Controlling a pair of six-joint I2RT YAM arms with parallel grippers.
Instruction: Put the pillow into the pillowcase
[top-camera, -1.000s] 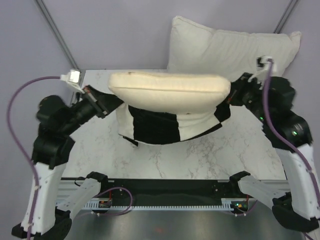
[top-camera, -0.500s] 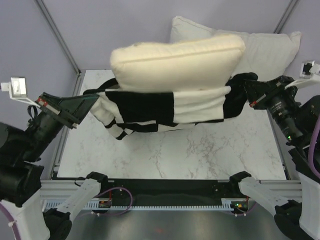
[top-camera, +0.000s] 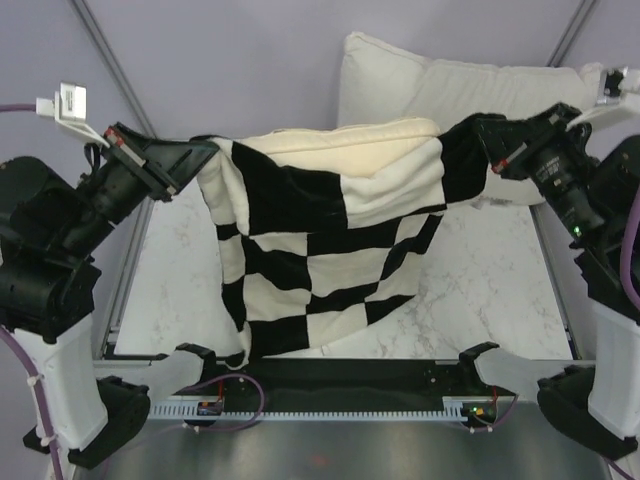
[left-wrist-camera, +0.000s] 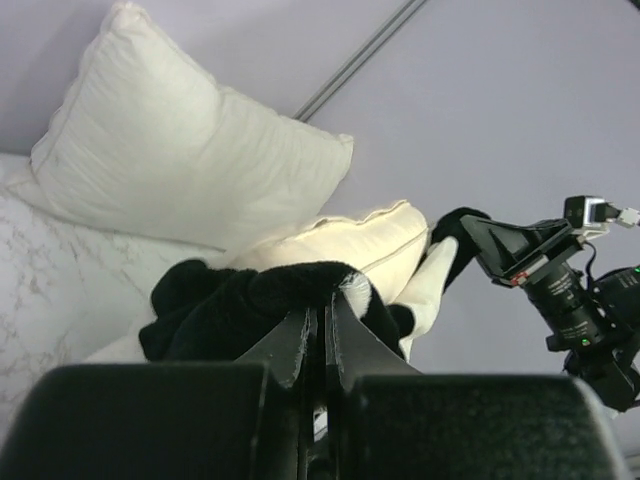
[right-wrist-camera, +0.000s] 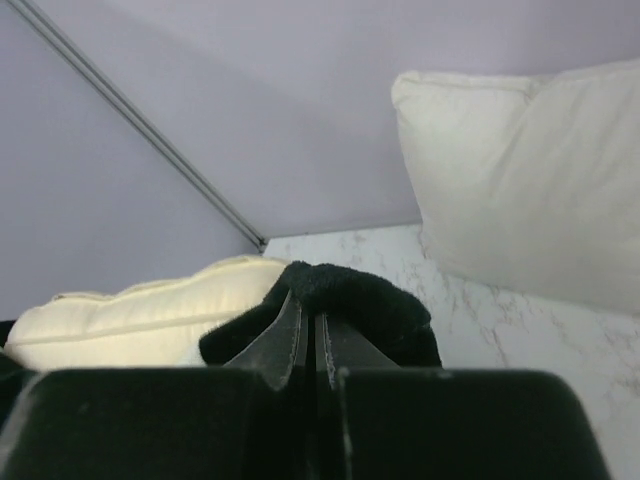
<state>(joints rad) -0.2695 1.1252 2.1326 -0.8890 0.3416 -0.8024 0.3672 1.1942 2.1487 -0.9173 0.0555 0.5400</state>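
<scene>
The black-and-white checkered pillowcase (top-camera: 320, 260) hangs between both arms above the table, its lower end near the front edge. The cream pillow (top-camera: 340, 150) pokes out of its top opening, only its upper edge showing. My left gripper (top-camera: 205, 150) is shut on the case's left top corner; in the left wrist view the gripper (left-wrist-camera: 322, 305) pinches black fabric (left-wrist-camera: 250, 300). My right gripper (top-camera: 480, 128) is shut on the right top corner; in the right wrist view the gripper (right-wrist-camera: 312, 308) holds a black fold (right-wrist-camera: 350, 295), with the pillow (right-wrist-camera: 140, 315) at left.
A larger, puffy white pillow (top-camera: 480, 85) leans against the back wall behind the right gripper. The marble table (top-camera: 480, 290) shows to the right of the hanging case. Metal frame posts (top-camera: 110, 60) stand at the back corners.
Both arms have raised the pillowcase's top corners and spread apart. The case has dropped open and hangs long, and the pillow has sunk deeper into it.
</scene>
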